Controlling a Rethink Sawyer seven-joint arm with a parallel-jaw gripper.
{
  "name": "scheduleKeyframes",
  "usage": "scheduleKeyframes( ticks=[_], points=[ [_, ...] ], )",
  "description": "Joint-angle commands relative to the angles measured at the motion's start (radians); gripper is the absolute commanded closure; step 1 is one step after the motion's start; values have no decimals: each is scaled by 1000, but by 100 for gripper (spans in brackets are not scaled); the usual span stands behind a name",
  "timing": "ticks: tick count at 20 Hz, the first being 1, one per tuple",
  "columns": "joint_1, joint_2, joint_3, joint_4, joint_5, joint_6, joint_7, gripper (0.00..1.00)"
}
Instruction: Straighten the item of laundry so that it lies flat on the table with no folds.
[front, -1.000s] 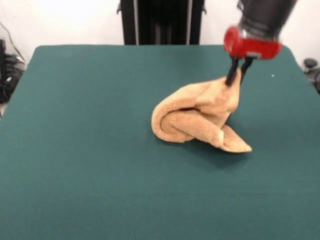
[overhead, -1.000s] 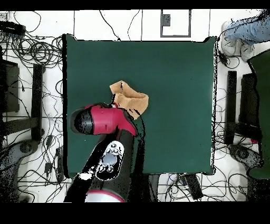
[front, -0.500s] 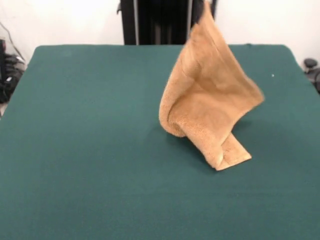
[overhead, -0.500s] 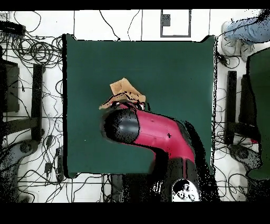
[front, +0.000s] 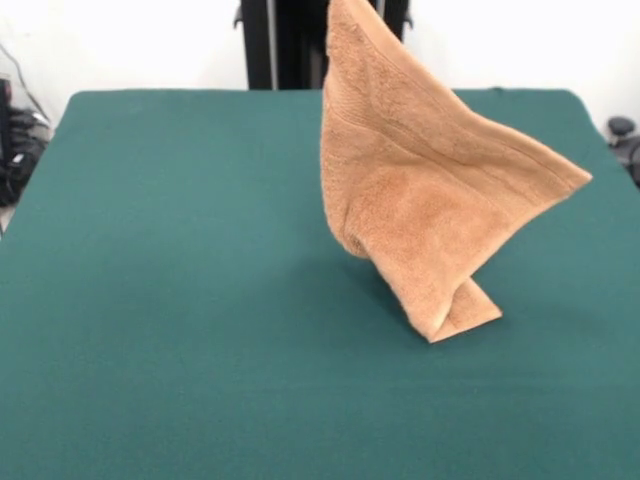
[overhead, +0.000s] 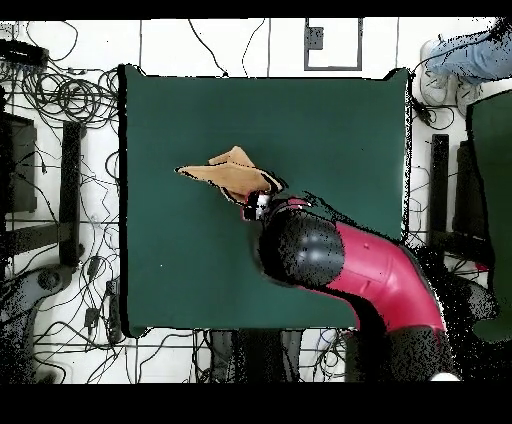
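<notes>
The orange-tan towel (front: 430, 190) hangs from one corner that runs out past the top edge of the front view. It spreads out as a wide sheet with a woven band showing. Its lowest folded corner (front: 455, 315) rests on the dark green table (front: 160, 300). In the overhead view the towel (overhead: 228, 174) shows as a narrow strip left of the arm's head. My gripper (overhead: 258, 203) is mostly hidden under the red and black arm (overhead: 340, 265). It is shut on the towel's top corner, high above the table (overhead: 340, 120).
The black pedestal (front: 290, 40) stands behind the table's far edge. Cables and dark equipment (overhead: 60, 200) lie around the table on the floor. A person's leg (overhead: 465, 55) shows at the top right corner of the overhead view.
The gripper has risen out of the front view with the towel's corner. The bundle has opened into a hanging sheet. In the overhead view the arm has swung from left to right.
</notes>
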Motion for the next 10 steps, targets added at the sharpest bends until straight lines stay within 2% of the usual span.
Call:
scheduleKeyframes(
  ticks=[1,5,10],
  points=[
    [-102,-28,327,197,-17,17,-318,100],
    [-186,-56,418,215,-4,52,-320,100],
    [-308,0,508,212,-89,-2,-303,100]
  ],
)
